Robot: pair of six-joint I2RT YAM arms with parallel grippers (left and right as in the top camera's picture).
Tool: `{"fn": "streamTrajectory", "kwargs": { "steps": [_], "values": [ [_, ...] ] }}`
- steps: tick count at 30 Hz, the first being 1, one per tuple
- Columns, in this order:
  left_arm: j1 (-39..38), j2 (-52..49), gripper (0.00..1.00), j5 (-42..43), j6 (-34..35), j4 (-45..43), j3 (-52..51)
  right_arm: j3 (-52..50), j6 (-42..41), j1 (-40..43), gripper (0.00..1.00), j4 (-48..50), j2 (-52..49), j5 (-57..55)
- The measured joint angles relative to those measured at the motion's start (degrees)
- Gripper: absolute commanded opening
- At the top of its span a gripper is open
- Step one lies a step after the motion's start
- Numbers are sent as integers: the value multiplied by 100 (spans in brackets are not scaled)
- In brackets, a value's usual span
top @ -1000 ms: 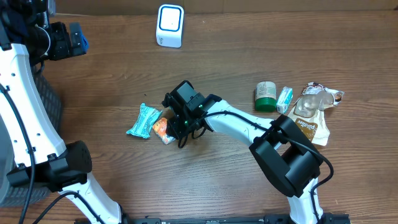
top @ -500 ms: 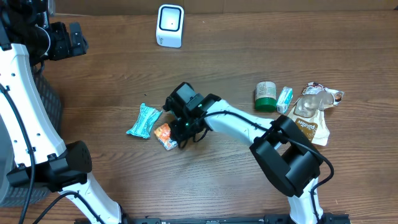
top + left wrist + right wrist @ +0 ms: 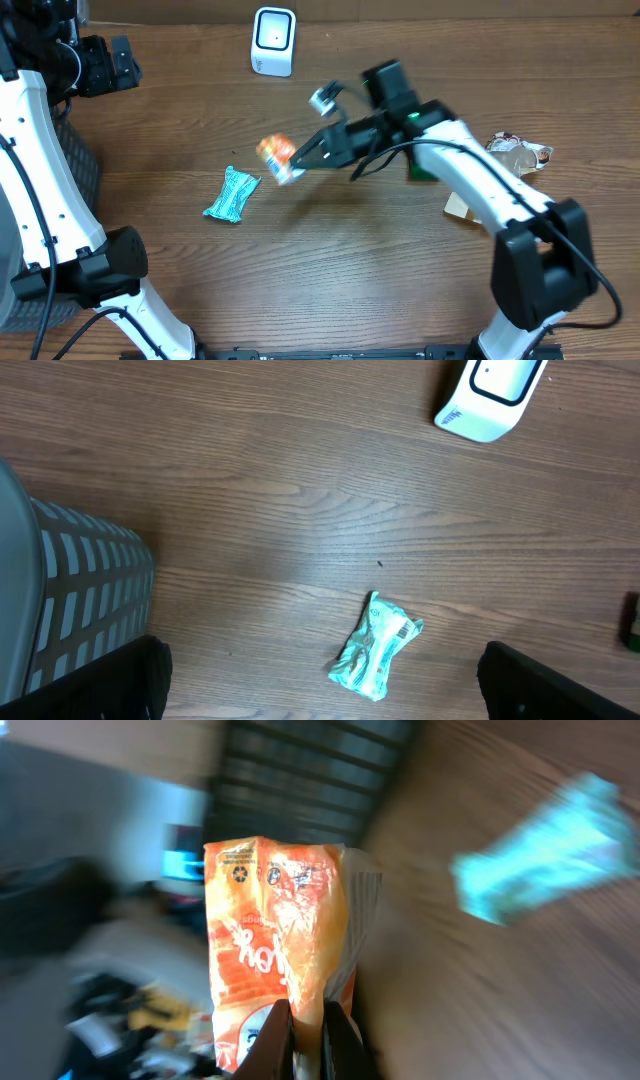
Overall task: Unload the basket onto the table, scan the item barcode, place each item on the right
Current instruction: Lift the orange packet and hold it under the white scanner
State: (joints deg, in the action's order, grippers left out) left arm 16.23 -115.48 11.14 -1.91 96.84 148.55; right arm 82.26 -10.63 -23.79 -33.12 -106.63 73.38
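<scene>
An orange snack packet (image 3: 277, 155) hangs above the table, pinched by my right gripper (image 3: 297, 162), which is shut on its edge. In the right wrist view the orange packet (image 3: 275, 935) fills the middle, its fold squeezed between the dark fingers (image 3: 275, 1045). The white barcode scanner (image 3: 273, 41) stands at the table's back, apart from the packet. My left gripper (image 3: 320, 680) is open, high above the table at the far left, with only its fingertips (image 3: 110, 680) showing at the frame's bottom corners. The scanner (image 3: 490, 395) appears at the top right of that view.
A teal wrapped packet (image 3: 231, 194) lies flat on the wooden table (image 3: 330, 270), also seen as the teal packet (image 3: 376, 647) and, blurred, as the teal packet (image 3: 545, 850). A green-lidded tub (image 3: 418, 170), mostly behind the right arm, and a torn brown-white bag (image 3: 510, 165) lie at the right. A grey slatted basket (image 3: 70, 600) stands at the left.
The right gripper closed on the orange packet, lifted it off the table and swung it up and towards the back. The left arm stayed put.
</scene>
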Motion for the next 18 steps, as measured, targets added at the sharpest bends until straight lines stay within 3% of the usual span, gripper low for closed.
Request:
{"fn": "streamTrajectory", "kwargs": {
  "steps": [7, 18],
  "values": [
    [0, 0, 100, 0, 0, 0, 0, 17, -966, 643, 4, 164, 103, 1250],
    [0, 0, 100, 0, 0, 0, 0, 17, -1967, 1471, 4, 4, 103, 1464]
  ]
}}
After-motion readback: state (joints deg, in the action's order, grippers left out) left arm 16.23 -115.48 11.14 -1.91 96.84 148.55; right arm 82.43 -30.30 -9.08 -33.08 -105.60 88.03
